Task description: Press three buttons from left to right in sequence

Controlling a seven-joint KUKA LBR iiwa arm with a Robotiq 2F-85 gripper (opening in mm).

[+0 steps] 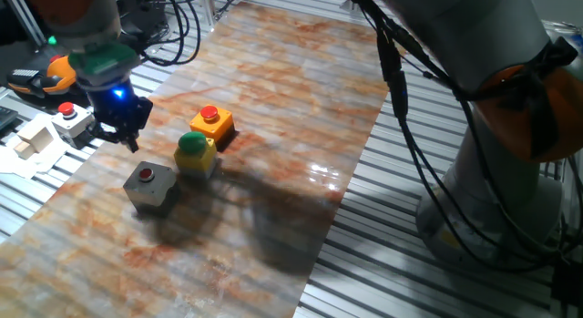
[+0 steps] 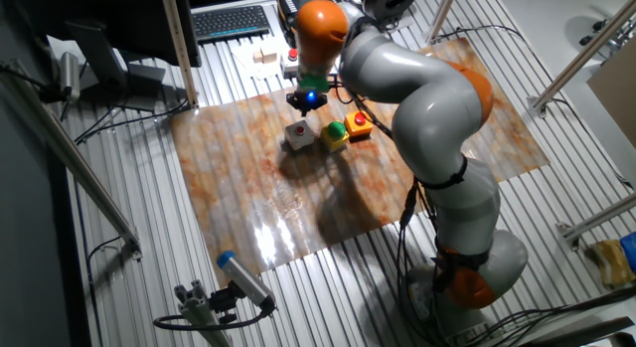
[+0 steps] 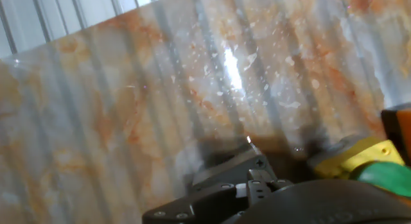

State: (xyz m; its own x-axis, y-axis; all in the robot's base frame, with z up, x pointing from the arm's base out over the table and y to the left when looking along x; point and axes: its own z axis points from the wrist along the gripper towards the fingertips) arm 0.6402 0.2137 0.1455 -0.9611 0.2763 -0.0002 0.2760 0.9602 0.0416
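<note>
Currently the gripper [image 1: 121,127] hangs above the marbled mat [image 1: 273,99], just beside the grey box with red button [image 1: 149,184], not touching it. Finger state: closed, holding nothing. Yellow box with green button [image 1: 195,152] sits between the grey one and the orange box with red button [image 1: 212,122], all three nearly touching in a diagonal row.

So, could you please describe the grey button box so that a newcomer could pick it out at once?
Start at the marbled board on the slatted table and find the row of three small boxes near the gripper. The grey box sits at the end nearest the camera in one fixed view, beside the yellow box. Unlike the yellow box and the orange box, its body is plain grey, with a small red button.
</note>
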